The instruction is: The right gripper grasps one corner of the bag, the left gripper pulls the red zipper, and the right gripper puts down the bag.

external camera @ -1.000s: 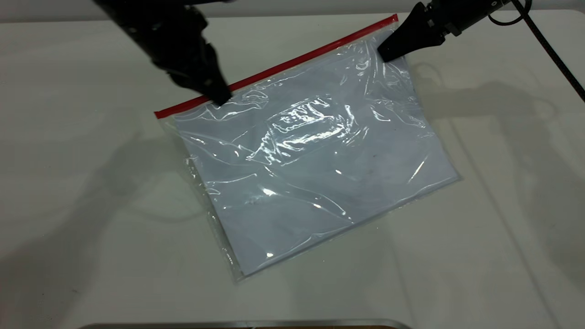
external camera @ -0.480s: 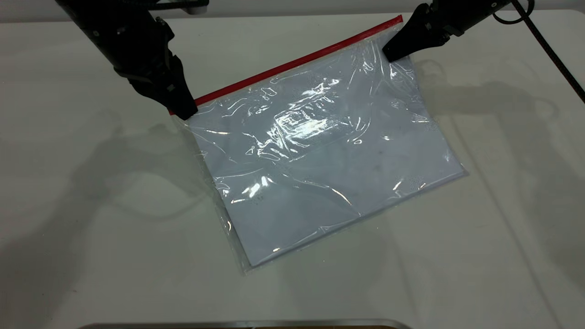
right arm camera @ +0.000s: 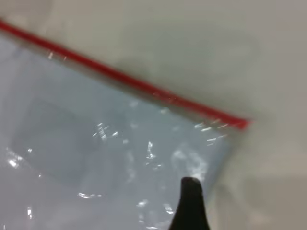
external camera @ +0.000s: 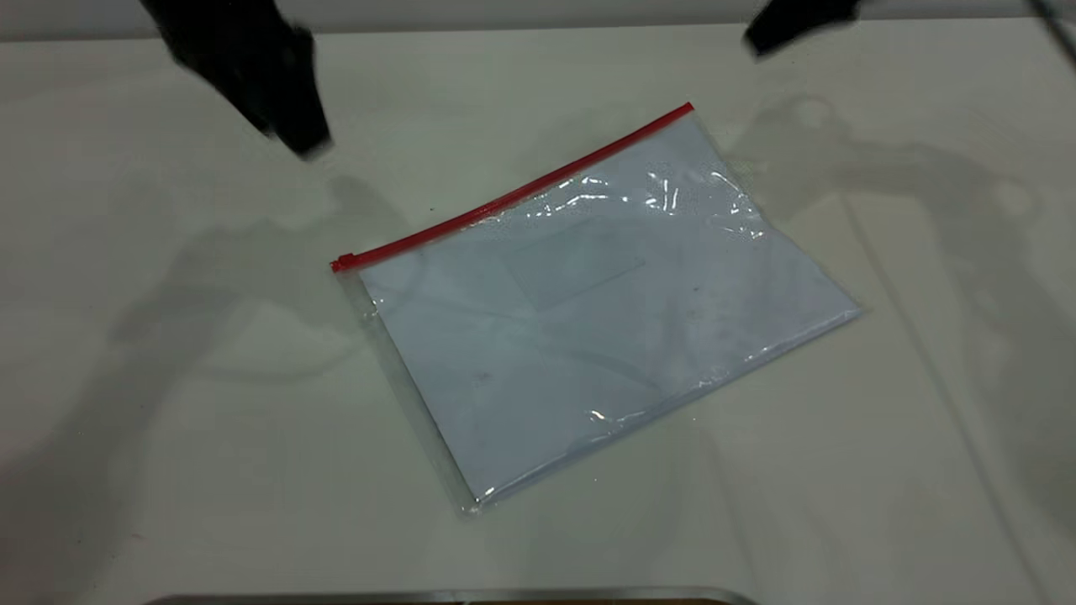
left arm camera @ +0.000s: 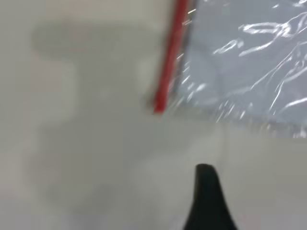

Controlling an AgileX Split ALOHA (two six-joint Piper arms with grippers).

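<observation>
Bag (external camera: 605, 311) laid flat on tabletop (external camera: 168, 420), red zipper (external camera: 513, 197) along far edge, slider at left end. Left claw (external camera: 294, 134) and right claw (external camera: 769, 38) raised clear, nothing gripped; jaw state cannot be told. Retreat best made upward, clear of bag.

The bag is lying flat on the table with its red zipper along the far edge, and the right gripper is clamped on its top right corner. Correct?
Not quite. The bag does lie flat on the table with the red zipper along its far edge, but the exterior view shows the right gripper lifted clear of that corner, touching nothing. The left gripper is also off the bag.
</observation>
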